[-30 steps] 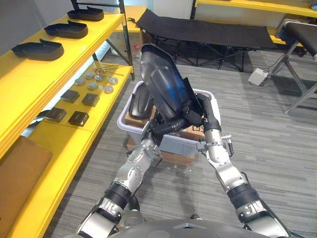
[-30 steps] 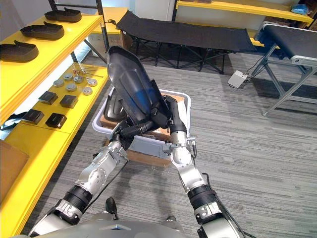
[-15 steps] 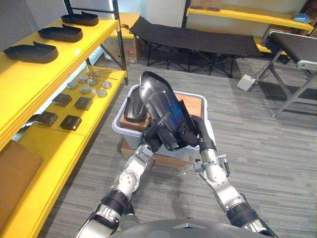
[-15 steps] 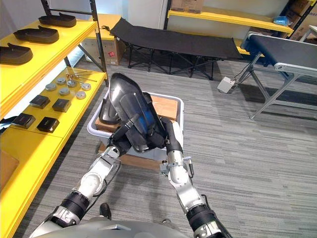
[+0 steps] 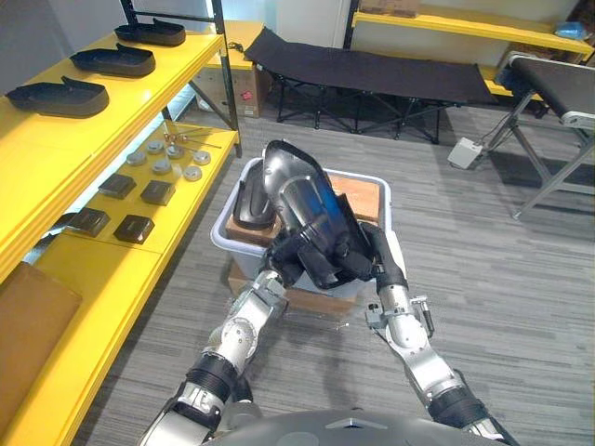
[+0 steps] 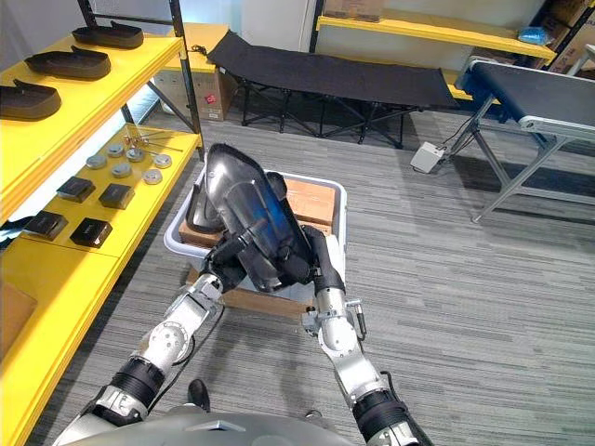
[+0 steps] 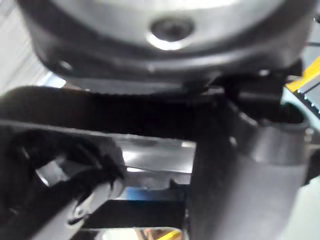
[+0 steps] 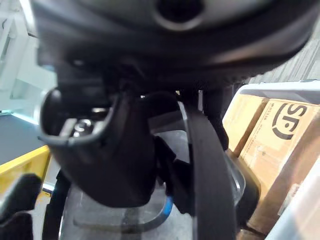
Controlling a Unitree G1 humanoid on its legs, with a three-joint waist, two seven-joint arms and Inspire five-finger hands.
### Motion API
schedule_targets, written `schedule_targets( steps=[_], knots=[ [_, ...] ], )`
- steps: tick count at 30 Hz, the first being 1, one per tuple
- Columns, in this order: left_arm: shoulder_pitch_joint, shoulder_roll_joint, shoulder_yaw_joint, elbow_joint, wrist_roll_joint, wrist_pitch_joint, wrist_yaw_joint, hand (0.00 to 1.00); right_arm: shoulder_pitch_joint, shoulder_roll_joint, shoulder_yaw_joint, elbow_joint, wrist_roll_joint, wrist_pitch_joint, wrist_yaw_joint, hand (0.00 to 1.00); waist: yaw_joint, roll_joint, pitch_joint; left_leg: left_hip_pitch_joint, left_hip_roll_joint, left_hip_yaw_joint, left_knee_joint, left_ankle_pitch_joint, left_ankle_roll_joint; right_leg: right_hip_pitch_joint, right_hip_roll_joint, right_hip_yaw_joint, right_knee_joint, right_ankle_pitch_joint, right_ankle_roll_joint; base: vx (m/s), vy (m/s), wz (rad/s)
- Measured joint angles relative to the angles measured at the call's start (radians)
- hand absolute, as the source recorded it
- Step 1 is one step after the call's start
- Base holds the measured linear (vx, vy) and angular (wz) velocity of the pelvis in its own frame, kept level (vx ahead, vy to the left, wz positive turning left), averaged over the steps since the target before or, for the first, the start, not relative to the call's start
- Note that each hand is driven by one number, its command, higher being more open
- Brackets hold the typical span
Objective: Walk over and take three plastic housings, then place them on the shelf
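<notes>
The eye views take in the yellow shelf (image 5: 139, 104) (three dark housings (image 5: 53, 96) lie on it); the wrist views give the grip close up. Left hand (image 5: 283, 257) is still open at the plastic housing (image 5: 307, 204); right hand clasps it, tipped flatter than a second ago, by its lower edge over the white bin (image 5: 376, 178).

Yellow shelf (image 5: 160, 85), three black housings (image 5: 113, 59) on top tier, small black blocks (image 5: 158, 192) and metal discs (image 5: 160, 167) on lower tier

Grey striped floor (image 5: 521, 307), yellow shelving (image 5: 139, 102) L, prob. folding cot (image 5: 372, 70) behind
</notes>
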Motion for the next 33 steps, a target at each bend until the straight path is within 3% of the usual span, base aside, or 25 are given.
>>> schedule_targets(
  steps=[4,12,19,21,22,27,30,33],
  knots=[
    [0.000,0.012,-0.023,0.000,0.128,0.016,0.007,0.00,0.003,-0.027,0.009,0.000,0.004,0.000,-0.001,0.00,0.000,0.006,-0.003,0.004,0.001,0.003,0.000,-0.002,-0.002,0.000,0.000,0.007,0.000,0.001,0.001,0.00,0.000,-0.03],
    [0.000,0.040,-0.037,0.000,0.143,0.012,0.112,0.00,0.003,-0.038,0.052,-0.023,0.023,0.000,-0.001,0.00,0.001,0.020,-0.012,0.008,0.003,0.008,0.000,-0.005,-0.007,-0.001,0.002,0.016,-0.005,-0.002,-0.004,0.00,0.000,-0.02],
    [0.014,0.044,-0.064,-0.002,0.096,-0.104,0.143,0.00,-0.007,-0.027,0.073,-0.046,0.052,0.000,-0.001,0.00,0.002,0.021,-0.013,0.008,0.002,0.008,0.000,-0.007,-0.008,-0.001,0.003,0.016,-0.005,-0.002,-0.004,0.00,0.000,0.00],
    [0.058,0.032,-0.068,-0.024,0.055,-0.168,0.161,0.00,-0.008,-0.027,0.091,-0.062,0.053,0.001,-0.002,0.00,0.001,0.028,-0.017,0.008,-0.003,0.013,0.000,-0.008,-0.009,-0.005,0.008,0.018,-0.005,-0.002,-0.004,0.00,0.001,-0.06],
    [0.094,0.023,-0.063,-0.056,0.049,-0.203,0.166,0.00,-0.007,-0.027,0.102,-0.083,0.052,0.002,-0.002,1.00,0.000,0.032,-0.020,0.007,-0.001,0.016,0.000,-0.009,-0.011,-0.008,0.010,0.021,-0.005,-0.002,-0.004,0.01,0.001,-0.08],
    [0.142,-0.022,-0.019,-0.125,0.051,-0.284,0.180,0.00,-0.005,-0.016,0.133,-0.157,0.052,0.001,-0.001,1.00,0.001,0.044,-0.026,0.006,0.001,0.014,0.001,-0.006,-0.009,-0.009,0.013,0.020,0.000,-0.002,-0.004,0.01,0.000,-0.01],
    [0.143,-0.054,0.025,-0.166,0.072,-0.332,0.248,0.00,0.003,0.019,0.174,-0.174,0.052,-0.028,-0.001,1.00,-0.001,0.045,-0.028,0.006,0.000,0.012,0.000,-0.006,-0.009,-0.008,0.013,0.018,0.000,-0.005,-0.008,0.00,0.000,0.00],
    [0.147,-0.056,0.052,-0.201,0.255,-0.365,0.361,0.00,0.026,0.041,0.186,-0.190,0.085,-0.034,0.023,1.00,0.001,0.046,-0.028,0.006,-0.003,0.001,0.000,-0.007,-0.010,0.000,0.012,0.004,0.000,-0.010,-0.013,0.00,0.000,0.11]
  ],
)
